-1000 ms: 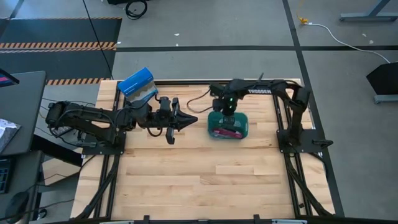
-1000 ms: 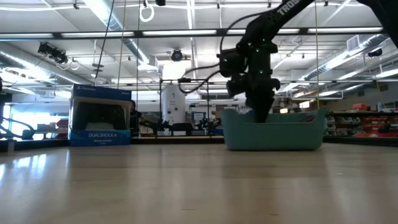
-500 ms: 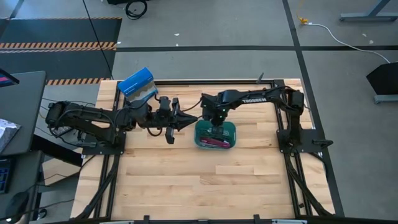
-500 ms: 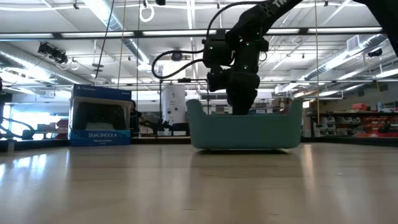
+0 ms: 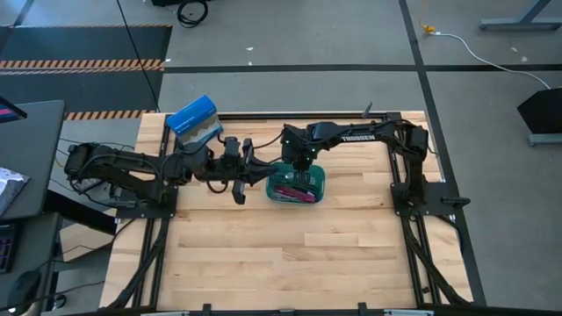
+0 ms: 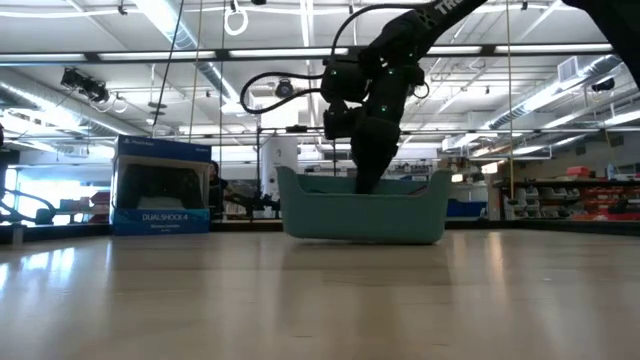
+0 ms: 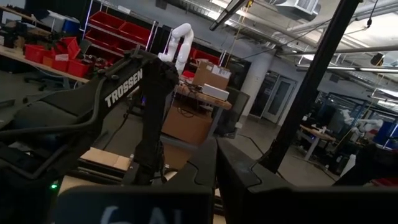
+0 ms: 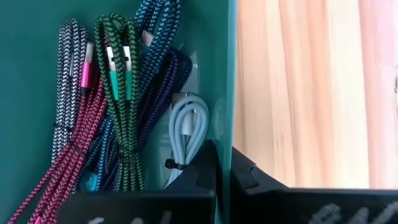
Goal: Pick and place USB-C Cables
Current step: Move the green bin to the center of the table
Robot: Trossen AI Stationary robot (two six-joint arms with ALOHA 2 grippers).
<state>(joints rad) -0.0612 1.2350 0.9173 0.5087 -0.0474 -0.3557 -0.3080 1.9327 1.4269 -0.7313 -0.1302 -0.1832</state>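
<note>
1. Inside the teal bin (image 5: 318, 182), mid-worktop (image 5: 290, 254): bundled cables (image 8: 118, 93).
2. Right pincer (image 8: 222, 163) clamped on the bin's wall.
3. Just beside the bin: left pincer (image 5: 256, 172), fingers spread apart.

"DUALSHOCK 4" on blue box (image 6: 161, 186), "TROSSEN" on right arm (image 7: 124, 88)

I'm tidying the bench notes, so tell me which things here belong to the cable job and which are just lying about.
Part of the job:
- USB-C cables, bundled inside the bin
- teal bin, its wall gripped by the right end effector

Lying about:
- blue box at the table's far left corner
- left end effector, waiting beside the bin
</note>
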